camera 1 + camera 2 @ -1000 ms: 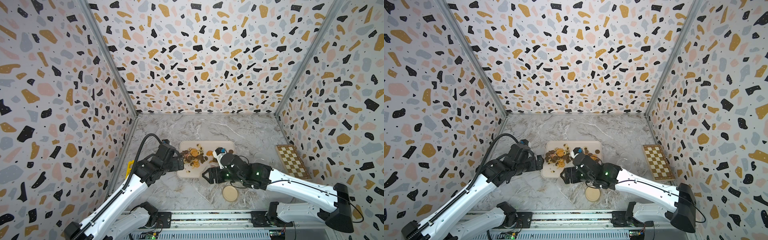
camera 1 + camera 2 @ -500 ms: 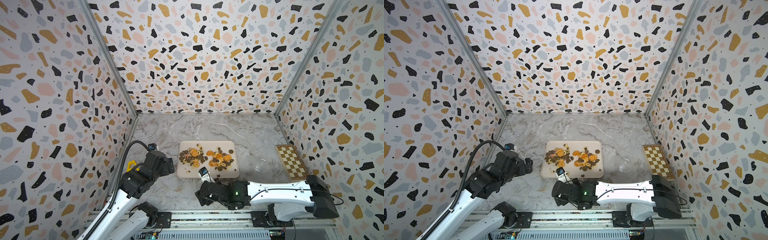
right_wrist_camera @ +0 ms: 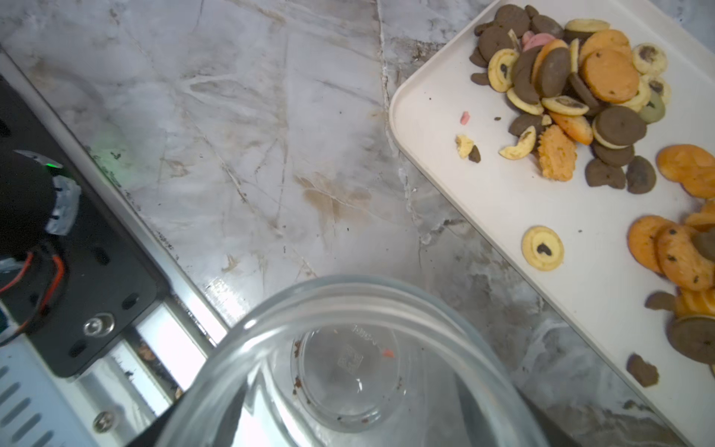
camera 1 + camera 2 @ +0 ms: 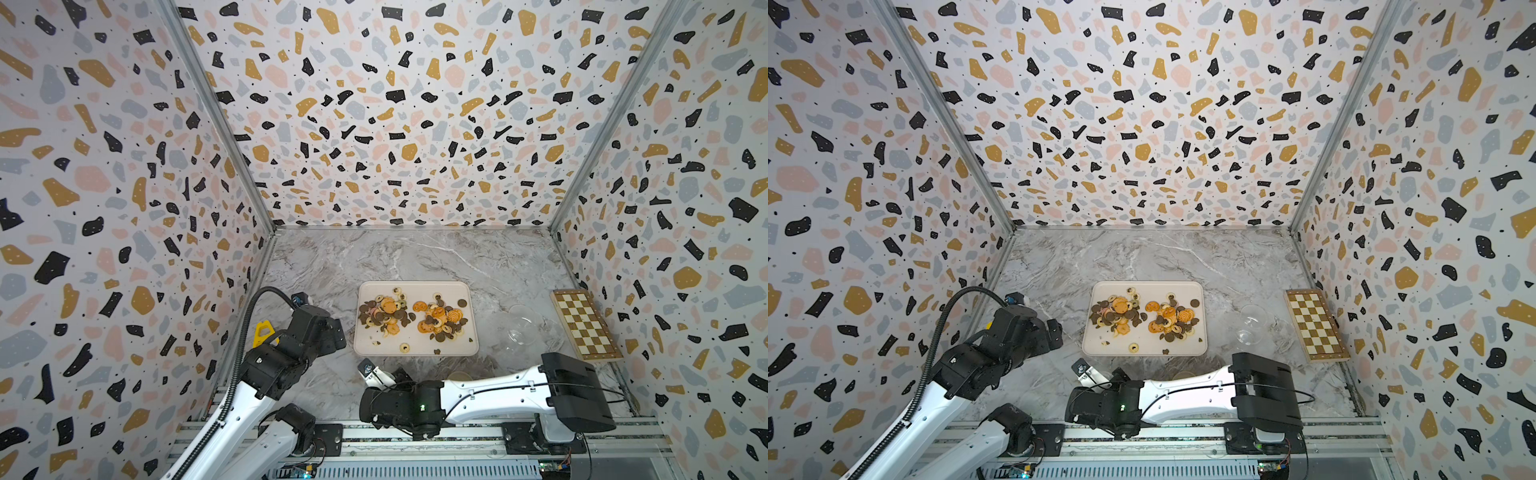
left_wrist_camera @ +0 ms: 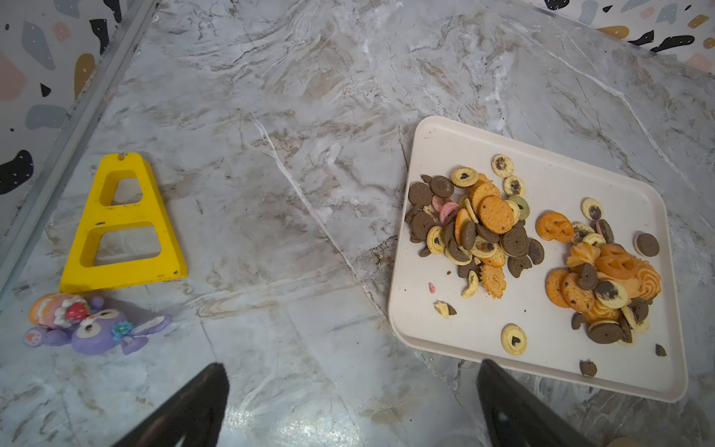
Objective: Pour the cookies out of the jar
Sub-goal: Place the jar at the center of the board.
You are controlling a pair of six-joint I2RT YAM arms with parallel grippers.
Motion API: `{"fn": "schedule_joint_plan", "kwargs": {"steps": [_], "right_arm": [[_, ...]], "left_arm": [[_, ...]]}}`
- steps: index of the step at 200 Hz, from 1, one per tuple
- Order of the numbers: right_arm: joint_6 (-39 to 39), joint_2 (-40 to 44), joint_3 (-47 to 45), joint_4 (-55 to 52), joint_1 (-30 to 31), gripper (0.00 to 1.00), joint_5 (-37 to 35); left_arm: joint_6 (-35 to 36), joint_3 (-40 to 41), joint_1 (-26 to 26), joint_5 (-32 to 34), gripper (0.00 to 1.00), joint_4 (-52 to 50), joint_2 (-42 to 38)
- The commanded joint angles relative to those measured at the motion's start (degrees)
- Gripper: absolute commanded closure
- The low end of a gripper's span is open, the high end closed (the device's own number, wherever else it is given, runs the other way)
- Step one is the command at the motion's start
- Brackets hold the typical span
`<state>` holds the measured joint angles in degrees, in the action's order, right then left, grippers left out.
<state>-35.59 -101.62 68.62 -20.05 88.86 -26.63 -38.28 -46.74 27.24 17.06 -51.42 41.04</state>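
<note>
Near the front rail (image 4: 469, 434), the empty jar (image 3: 348, 348) sits at the right claw (image 4: 397, 374) — whether gripped, we cannot tell; left claw (image 5: 350, 363) gapes, holding nothing. Cookies (image 4: 384, 313) lie heaped on the tray (image 4: 374, 291): pouring looks done — next, set the jar down steadily.

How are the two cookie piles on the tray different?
The brown pile is mostly dark cookies with some cream rings; the orange pile is mostly orange ones. The orange pile has cookies with cut-out holes; the brown pile's orange cookies are solid. Both lie loose on the cream tray.
</note>
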Motion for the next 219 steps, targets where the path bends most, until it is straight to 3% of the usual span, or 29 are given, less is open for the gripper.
{"fn": "schedule_joint_plan", "kwargs": {"steps": [1,57,93,111,154,181,192,219], "right_arm": [[3.12,-0.24,3.25,3.90,-1.63,1.00,-2.47],[2.66,-3.77,3.53,4.91,-4.40,1.00,0.67],[1.52,-3.04,2.79,4.75,-4.67,0.75,2.43],[0.75,-1.60,1.97,4.87,-4.51,0.49,2.65],[0.23,0.39,2.04,4.74,-4.48,0.41,3.07],[-0.26,0.97,2.26,4.29,-4.55,0.25,3.60],[-0.18,1.63,2.01,4.51,-4.57,0.00,3.94],[0.00,2.39,3.00,3.41,-4.64,0.01,3.71]], "left_arm": [[-0.20,0.66,-0.70,0.64,0.01,1.11,-0.48],[0.33,2.09,-0.86,-0.16,0.01,1.44,-1.74],[0.37,2.67,-0.87,-0.78,0.01,2.34,-1.00],[0.14,3.23,-0.97,-1.22,0.01,2.99,-0.63],[-0.13,3.25,-0.97,-2.10,0.01,3.21,0.21],[-0.33,2.74,-1.05,-2.19,0.01,2.31,-0.05],[-0.41,2.71,-1.05,-2.33,0.01,2.20,-0.30],[-0.76,2.74,-1.05,-2.63,0.01,1.88,-0.32]]}}
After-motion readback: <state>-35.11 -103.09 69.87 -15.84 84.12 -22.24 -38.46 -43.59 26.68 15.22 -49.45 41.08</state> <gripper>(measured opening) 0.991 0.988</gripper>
